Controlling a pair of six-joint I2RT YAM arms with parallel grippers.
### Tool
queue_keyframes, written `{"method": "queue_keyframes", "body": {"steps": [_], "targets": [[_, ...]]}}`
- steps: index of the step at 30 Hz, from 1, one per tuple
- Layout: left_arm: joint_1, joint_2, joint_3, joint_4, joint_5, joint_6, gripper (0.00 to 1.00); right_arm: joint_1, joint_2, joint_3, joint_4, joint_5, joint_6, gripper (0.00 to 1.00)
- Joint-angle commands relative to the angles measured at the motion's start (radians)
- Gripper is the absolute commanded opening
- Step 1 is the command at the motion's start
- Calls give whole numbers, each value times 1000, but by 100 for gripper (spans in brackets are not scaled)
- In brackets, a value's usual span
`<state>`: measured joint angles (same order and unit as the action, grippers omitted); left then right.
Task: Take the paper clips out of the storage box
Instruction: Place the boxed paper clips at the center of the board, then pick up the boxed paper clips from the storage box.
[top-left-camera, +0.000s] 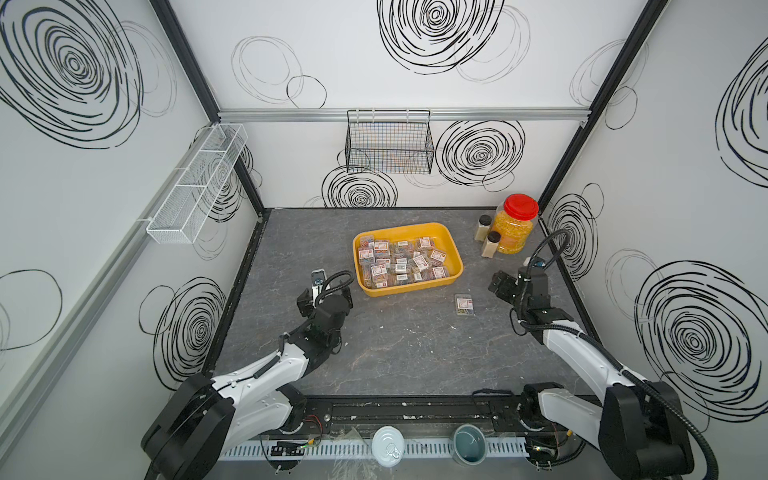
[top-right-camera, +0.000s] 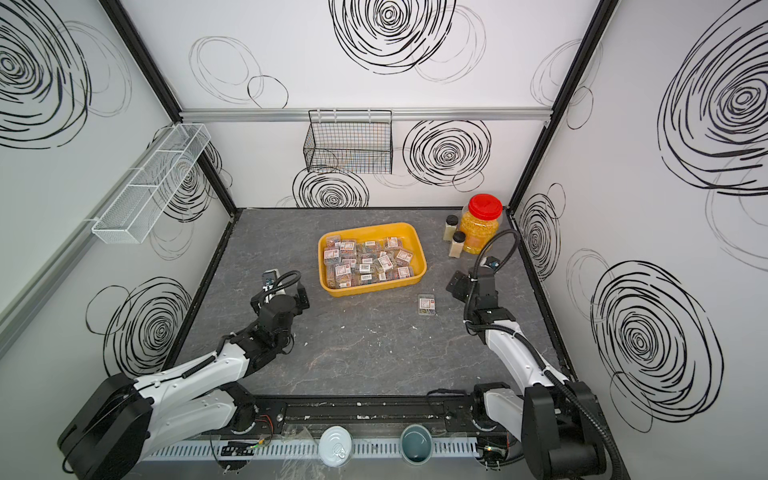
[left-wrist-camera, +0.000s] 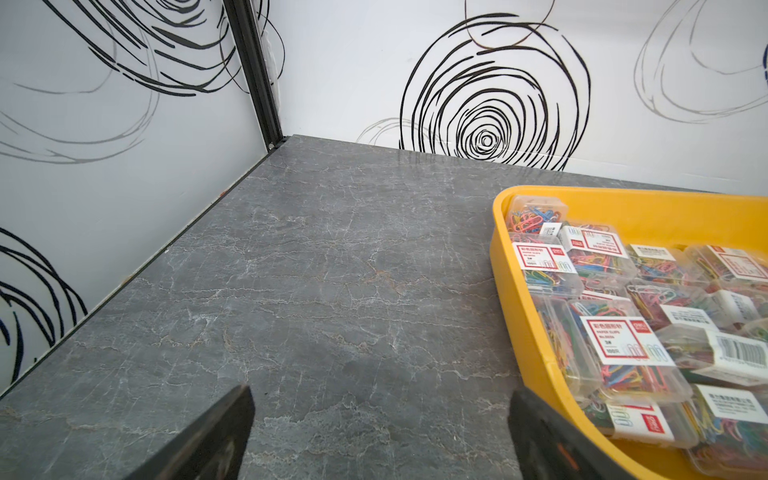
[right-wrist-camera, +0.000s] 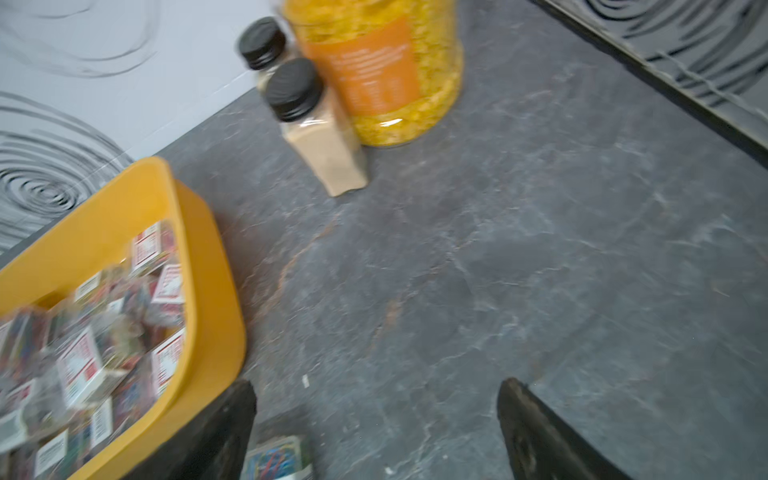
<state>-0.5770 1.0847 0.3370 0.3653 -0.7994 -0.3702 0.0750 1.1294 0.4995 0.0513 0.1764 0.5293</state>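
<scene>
Right fingers (right-wrist-camera: 216, 436) stand spread wide and empty, with nothing between them. One case of paper clips (right-wrist-camera: 278, 459) lies flat on the table (right-wrist-camera: 498, 249) just beside one finger, ungripped and outside the storage box (top-left-camera: 415, 286). In a top view this case (top-left-camera: 464, 304) points its long axis away from the arm bases. All other cases (top-left-camera: 405, 262) lie jumbled inside the box, whose long axis runs from one arm toward the other.

Left fingers (left-wrist-camera: 216, 436) are likewise spread and empty. They appear nearer, with the box corner just beside one finger.

Labels (left-wrist-camera: 615, 336) read "PAPER CLIPS" under Chinese characters. The red brand square is illegible. Jar (right-wrist-camera: 374, 70) label: blurred.
</scene>
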Motion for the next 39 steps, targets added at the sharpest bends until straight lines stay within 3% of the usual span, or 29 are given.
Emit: {"method": "queue_keyframes", "body": {"steps": [1, 7, 13, 17, 22, 25, 31, 34, 39], "targets": [[-19, 14, 32, 41, -51, 20, 99, -48, 53, -39, 131, 34, 60, 94], [-82, 19, 29, 63, -147, 33, 93, -34, 41, -106, 267, 45, 67, 95], [-109, -12, 90, 2, -21, 63, 79, 84, 39, -104, 272, 219, 46, 100], [-202, -8, 186, -92, -7, 49, 79, 225, 132, -19, 221, 396, -2, 100], [-292, 99, 343, -164, 89, 4, 77, 239, 201, 51, 166, 401, -7, 100], [-328, 193, 445, -221, 70, -30, 76, 236, 183, 28, 183, 386, -11, 100], [-289, 413, 662, -380, 19, -94, 74, 232, 163, 12, 200, 360, -20, 100], [-214, 497, 745, -431, 98, -128, 65, 224, 181, 25, 194, 348, -19, 100], [-114, 547, 766, -389, 228, -148, 66, 186, 181, 21, 198, 293, -13, 100]]}}
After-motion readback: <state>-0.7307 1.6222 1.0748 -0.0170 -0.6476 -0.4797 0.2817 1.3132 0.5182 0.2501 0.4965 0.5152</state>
